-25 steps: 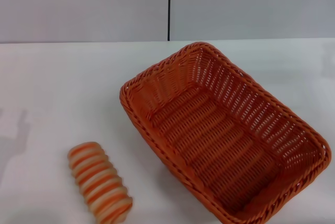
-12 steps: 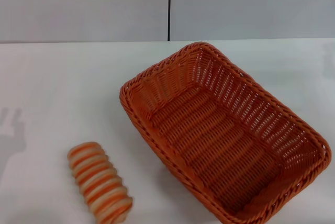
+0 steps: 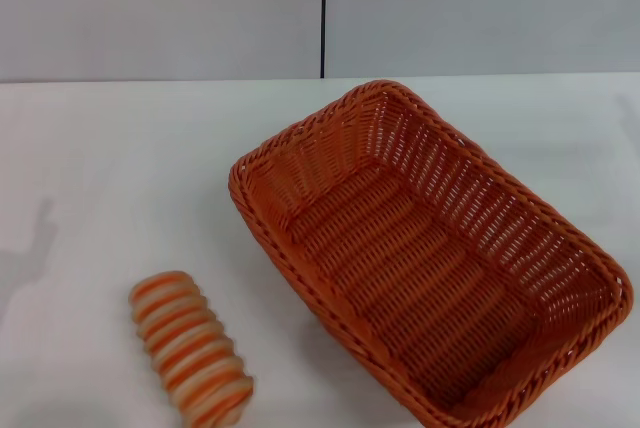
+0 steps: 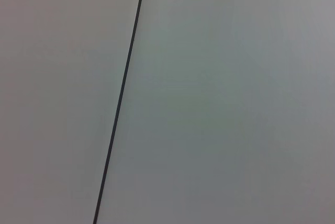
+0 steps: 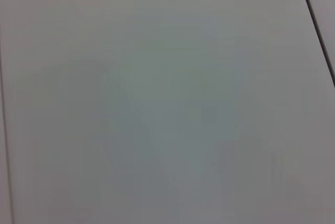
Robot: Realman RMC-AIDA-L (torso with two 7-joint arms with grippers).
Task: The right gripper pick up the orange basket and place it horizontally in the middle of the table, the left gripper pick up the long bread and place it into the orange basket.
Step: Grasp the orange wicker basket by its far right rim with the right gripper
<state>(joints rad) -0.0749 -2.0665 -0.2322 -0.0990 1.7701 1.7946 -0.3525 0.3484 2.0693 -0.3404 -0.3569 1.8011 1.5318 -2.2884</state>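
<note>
The orange basket (image 3: 430, 248) lies empty on the white table (image 3: 120, 148) in the head view, right of centre, set at a slant with one corner toward the back. The long bread (image 3: 190, 348), striped orange and cream, lies on the table near the front left, apart from the basket. Neither gripper shows in any view. Both wrist views hold only a plain grey wall with a thin dark seam (image 4: 121, 96).
A grey wall (image 3: 160, 8) with a vertical dark seam (image 3: 323, 8) stands behind the table's far edge. A faint shadow (image 3: 30, 258) falls on the table at the far left. Bare tabletop stretches to the left of the basket and behind the bread.
The shadow at the table's left edge has shifted and changed shape. Basket and bread have not moved.
</note>
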